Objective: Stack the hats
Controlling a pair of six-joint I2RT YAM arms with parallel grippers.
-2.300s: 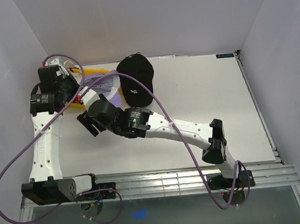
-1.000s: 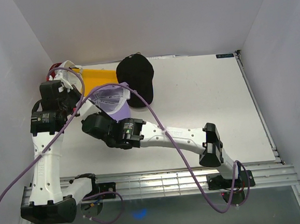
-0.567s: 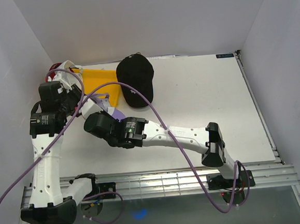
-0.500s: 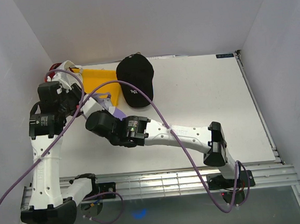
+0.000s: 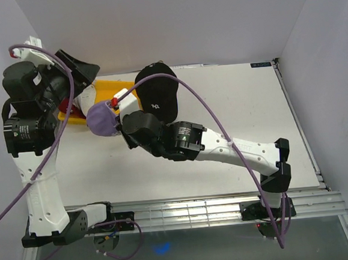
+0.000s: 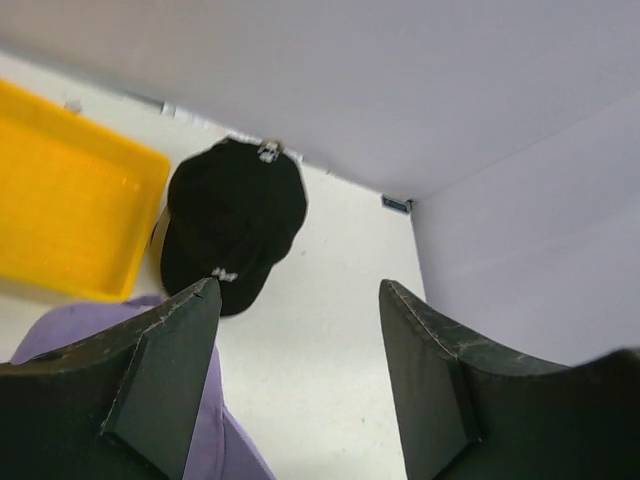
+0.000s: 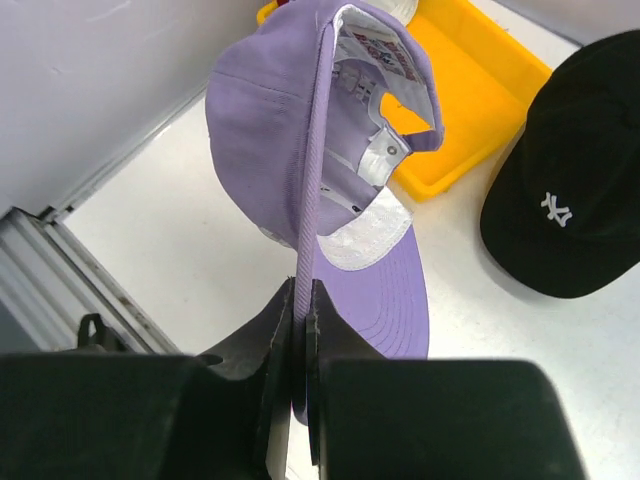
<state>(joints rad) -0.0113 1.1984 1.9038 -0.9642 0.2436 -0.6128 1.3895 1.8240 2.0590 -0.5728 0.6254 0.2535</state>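
Progress looks partial to me. At the far left my left claw [image 6: 295, 290] is raised well above the counter [image 5: 233, 113], jaws wide apart with nothing between them. Just right of it the lavender cap [image 7: 270, 130] hangs in the air over the counter's left part, near the tray [image 7: 470, 90]. My right claw [image 7: 303, 292] is clamped tight on the cap's edge by the brim, with the open inside turned toward that wrist. Further right the black cap [image 5: 157, 95] rests on the counter just beside the tray. I judge it to be the pile the lavender one is meant for, and that placing is not yet done. A pale sliver shows under the black cap's left side in the left wrist view, but I cannot tell whether it is another cap beneath. A red and white cap peeps out in the tray under my left arm, waiting its turn. I cannot find any more hats. From above, my right claw is hidden behind its own wrist and the cap, and my left arm covers the tray's left end.
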